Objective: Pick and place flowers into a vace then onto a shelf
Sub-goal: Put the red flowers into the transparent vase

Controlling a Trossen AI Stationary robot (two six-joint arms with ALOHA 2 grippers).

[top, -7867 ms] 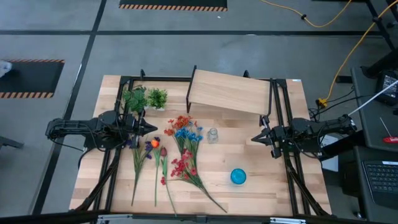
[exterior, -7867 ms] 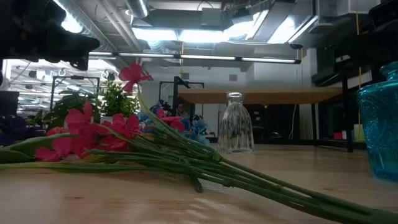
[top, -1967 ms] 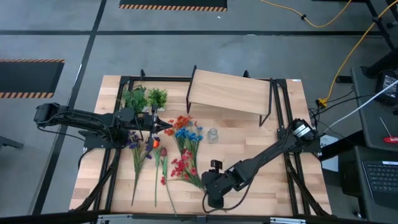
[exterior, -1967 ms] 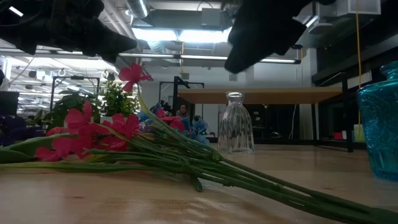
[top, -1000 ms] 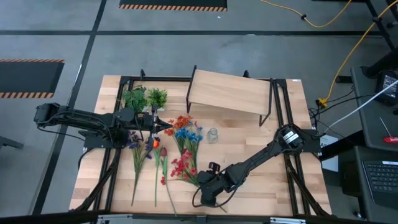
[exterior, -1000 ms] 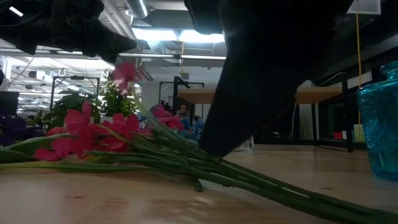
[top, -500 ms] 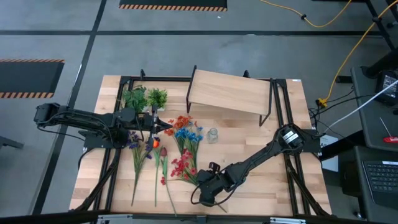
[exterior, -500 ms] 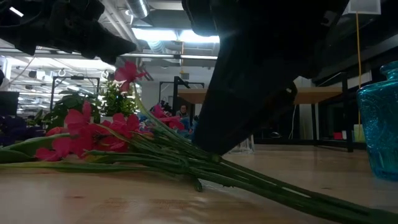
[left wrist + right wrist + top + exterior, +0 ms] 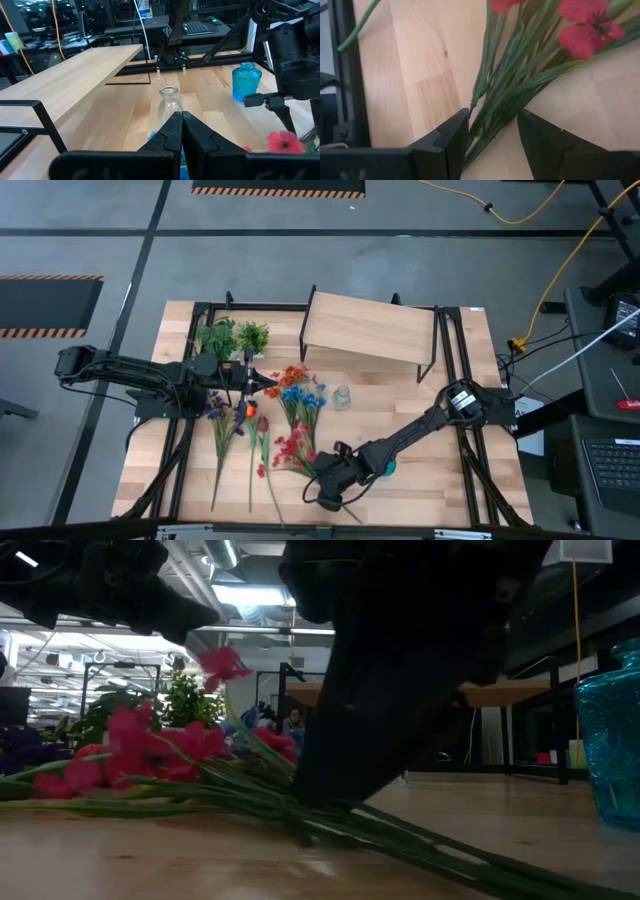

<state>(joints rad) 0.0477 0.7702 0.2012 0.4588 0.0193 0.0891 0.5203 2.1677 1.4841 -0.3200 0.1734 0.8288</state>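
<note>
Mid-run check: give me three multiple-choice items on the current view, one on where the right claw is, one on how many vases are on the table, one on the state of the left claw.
1. Where is the right claw?
A. Over the shelf
B. Down at the green stems of the red flowers
C. At the blue vase

2. How many vases stand on the table?
A. One
B. Two
C. Three

3. What state is the left claw in?
A. Shut and empty
B. Open
C. Shut on a flower

Answers:
1 B: the right wrist view shows the stems of the red flowers between its open fingers.
2 B: a clear vase and a blue vase show in the left wrist view.
3 A: its fingers meet with nothing between them.
</note>
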